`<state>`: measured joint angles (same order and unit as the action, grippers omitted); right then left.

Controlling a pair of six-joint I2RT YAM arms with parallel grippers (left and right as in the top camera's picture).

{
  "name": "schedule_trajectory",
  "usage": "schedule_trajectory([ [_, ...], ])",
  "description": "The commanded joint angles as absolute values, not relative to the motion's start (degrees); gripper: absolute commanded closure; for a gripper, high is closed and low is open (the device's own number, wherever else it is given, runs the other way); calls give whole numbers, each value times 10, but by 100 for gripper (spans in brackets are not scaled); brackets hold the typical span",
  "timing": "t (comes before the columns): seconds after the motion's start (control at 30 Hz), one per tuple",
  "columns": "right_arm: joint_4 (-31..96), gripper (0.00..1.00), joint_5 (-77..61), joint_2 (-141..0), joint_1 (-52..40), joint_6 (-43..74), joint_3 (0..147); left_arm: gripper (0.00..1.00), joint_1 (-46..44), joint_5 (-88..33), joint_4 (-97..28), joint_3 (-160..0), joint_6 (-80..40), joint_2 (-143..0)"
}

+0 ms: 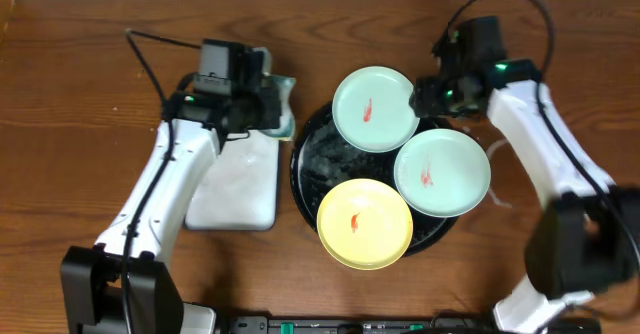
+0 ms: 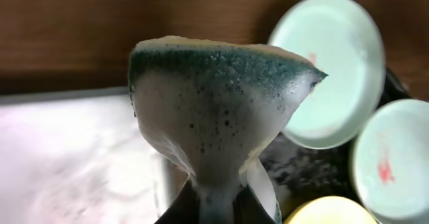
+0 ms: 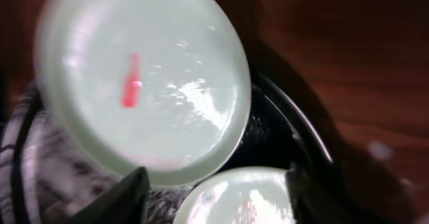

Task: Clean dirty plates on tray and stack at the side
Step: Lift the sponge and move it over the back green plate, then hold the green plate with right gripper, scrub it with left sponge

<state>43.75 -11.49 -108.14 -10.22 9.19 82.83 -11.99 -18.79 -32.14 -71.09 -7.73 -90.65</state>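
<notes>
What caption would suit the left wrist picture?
Left gripper, jaws pinching a foamy green sponge beside smeared mint-green plates on the black tray.

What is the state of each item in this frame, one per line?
Upper mint plate: smeared, uncleaned, on tray.
Right mint plate: smeared, on tray.
Yellow plate: smeared, on tray.
Tray: wet, foamy.
Sponge: foamy, pinched by left gripper.
Right gripper: at upper mint plate's edge; grip unclear.

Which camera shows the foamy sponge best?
The left wrist view. There the sponge fills the picture close up, green-topped and foamy, pinched at the bottom by the left end effector. The overhead view shows only a small part of it beside that arm. The right wrist view does not show it.
</notes>
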Motion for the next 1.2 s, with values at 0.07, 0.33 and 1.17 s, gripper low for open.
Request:
schedule_trajectory([
  [0.07,405,48,-110,-1141,-109,98,836,92,-152,-199,-287,-721,-84,-906],
  [0.33,379,87,-112,-1197,-124,101,836,93,-188,-199,-213,-721,-150,-927],
  [1.17,455,99,-88,-1193,-147,143,836,93,-304,-188,-132,-721,-383,-1186],
])
